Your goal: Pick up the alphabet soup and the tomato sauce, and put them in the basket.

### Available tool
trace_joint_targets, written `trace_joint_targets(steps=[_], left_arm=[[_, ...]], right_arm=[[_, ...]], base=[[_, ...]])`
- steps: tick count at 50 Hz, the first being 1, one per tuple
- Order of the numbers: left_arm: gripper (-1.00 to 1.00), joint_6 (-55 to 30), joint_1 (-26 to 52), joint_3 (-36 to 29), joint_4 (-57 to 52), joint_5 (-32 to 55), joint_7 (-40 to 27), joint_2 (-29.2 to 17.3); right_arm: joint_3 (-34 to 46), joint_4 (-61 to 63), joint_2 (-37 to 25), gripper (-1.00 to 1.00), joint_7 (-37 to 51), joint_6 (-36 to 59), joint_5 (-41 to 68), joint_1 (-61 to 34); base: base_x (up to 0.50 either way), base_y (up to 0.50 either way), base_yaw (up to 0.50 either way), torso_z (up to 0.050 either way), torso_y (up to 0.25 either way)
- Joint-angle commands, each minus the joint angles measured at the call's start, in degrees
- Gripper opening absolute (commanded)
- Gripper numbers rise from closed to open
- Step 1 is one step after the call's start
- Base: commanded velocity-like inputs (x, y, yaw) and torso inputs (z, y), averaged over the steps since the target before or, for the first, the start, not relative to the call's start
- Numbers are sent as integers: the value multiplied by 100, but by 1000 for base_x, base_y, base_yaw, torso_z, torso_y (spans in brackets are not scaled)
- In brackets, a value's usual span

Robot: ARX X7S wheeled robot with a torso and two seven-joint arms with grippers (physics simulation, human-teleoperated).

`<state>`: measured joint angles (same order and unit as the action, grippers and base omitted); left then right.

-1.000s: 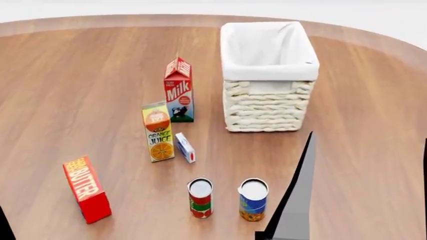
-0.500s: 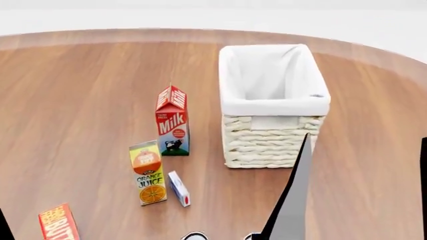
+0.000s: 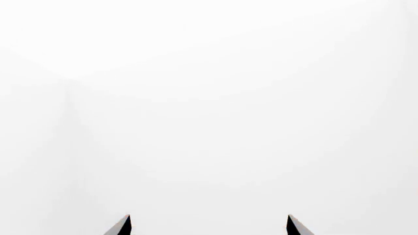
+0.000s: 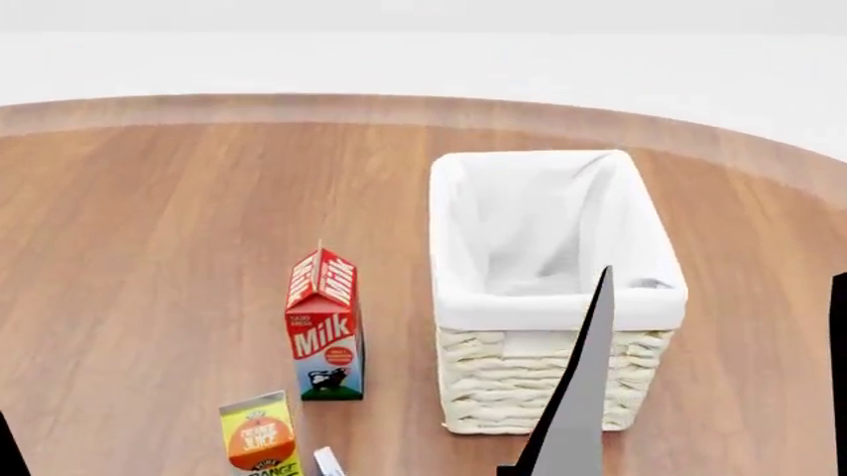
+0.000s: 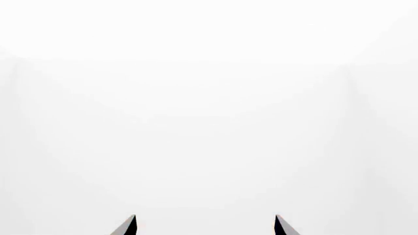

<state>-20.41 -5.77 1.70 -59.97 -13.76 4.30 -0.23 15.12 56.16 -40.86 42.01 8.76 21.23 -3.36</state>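
Right now both grippers stand spread with nothing between them: the left gripper (image 3: 207, 226) and the right gripper (image 5: 205, 226) each show two dark fingertips against blank white. On the wooden table (image 4: 146, 248), the basket (image 4: 549, 392) sits right of centre in the head view, its lining empty. Neither can shows. Left of the basket stands a milk carton (image 4: 323, 327); an orange juice carton (image 4: 260, 438) pokes up at the lower edge.

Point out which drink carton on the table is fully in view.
The red-and-white milk carton, standing whole beside the cream wicker basket. The orange juice carton is cut off by the frame's bottom edge.
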Motion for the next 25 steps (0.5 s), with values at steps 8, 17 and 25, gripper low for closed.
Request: trace_joint_targets(steps=[8,17,25], left_arm=[[100,39,-28,-17,-1,-38,-5,7],[100,15,-7,-49,-1,-65,7,1],[100,29,-28,-77,-1,-70,-17,1]], right_arm=[[41,15,-27,100,42,-9,0,-1],[64,-47,-23,100,34,-79,-25,21],[105,-55,-23,100,50,-77,-47,50]], base=[[450,0,0,0,0],[449,0,0,0,1],[396,0,0,0,2]])
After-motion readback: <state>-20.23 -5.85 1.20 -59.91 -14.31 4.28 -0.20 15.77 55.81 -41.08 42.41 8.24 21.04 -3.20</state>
